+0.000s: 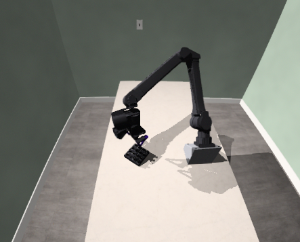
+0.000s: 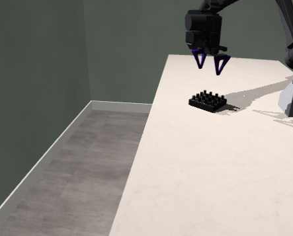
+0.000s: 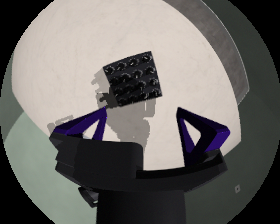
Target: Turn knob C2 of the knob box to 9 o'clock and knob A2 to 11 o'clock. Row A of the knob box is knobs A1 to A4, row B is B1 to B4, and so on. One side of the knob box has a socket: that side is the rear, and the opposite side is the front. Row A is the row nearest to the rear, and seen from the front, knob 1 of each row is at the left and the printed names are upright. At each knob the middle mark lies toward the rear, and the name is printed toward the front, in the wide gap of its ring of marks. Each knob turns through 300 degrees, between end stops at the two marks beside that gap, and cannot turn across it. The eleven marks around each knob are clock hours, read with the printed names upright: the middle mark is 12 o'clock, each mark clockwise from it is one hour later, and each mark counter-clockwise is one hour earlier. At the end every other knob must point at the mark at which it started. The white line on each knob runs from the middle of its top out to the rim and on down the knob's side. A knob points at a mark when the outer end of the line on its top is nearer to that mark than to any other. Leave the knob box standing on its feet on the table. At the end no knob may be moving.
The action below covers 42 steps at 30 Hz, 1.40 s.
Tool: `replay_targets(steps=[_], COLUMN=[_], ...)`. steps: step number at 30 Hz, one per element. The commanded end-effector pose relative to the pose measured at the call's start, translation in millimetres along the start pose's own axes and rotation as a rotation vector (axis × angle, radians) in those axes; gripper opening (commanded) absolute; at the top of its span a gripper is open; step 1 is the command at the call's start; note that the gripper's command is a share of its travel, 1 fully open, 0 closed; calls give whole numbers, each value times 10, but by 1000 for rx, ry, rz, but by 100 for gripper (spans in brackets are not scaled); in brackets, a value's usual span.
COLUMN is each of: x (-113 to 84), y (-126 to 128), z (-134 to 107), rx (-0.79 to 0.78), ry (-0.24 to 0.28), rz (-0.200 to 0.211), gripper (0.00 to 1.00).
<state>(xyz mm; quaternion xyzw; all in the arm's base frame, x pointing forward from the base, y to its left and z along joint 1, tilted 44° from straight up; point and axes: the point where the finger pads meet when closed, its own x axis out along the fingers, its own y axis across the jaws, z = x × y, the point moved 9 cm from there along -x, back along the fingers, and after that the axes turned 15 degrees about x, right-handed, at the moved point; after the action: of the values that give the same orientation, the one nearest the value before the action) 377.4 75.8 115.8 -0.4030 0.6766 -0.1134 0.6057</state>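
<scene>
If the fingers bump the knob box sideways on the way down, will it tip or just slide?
Likely slide: the knob box looks low and wide, flat on the table. It seems small, so probably light. The open gripper hangs above, touching nothing.
</scene>
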Motion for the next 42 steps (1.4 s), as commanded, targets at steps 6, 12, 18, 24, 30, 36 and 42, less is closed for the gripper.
replay_targets(steps=[6, 12, 18, 24, 30, 36, 42], x=[-702, -803, -761, -760, -760, -760, -760], y=[-35, -128, -80, -78, -78, -78, -78], z=[99, 88, 31, 49, 49, 49, 49], rx=[38, 61, 47, 43, 42, 42, 42], ry=[-30, -15, 1, 1, 1, 1, 1], rz=[-1, 5, 2, 1, 1, 1, 1], gripper=[100, 100, 100, 100, 100, 100, 100])
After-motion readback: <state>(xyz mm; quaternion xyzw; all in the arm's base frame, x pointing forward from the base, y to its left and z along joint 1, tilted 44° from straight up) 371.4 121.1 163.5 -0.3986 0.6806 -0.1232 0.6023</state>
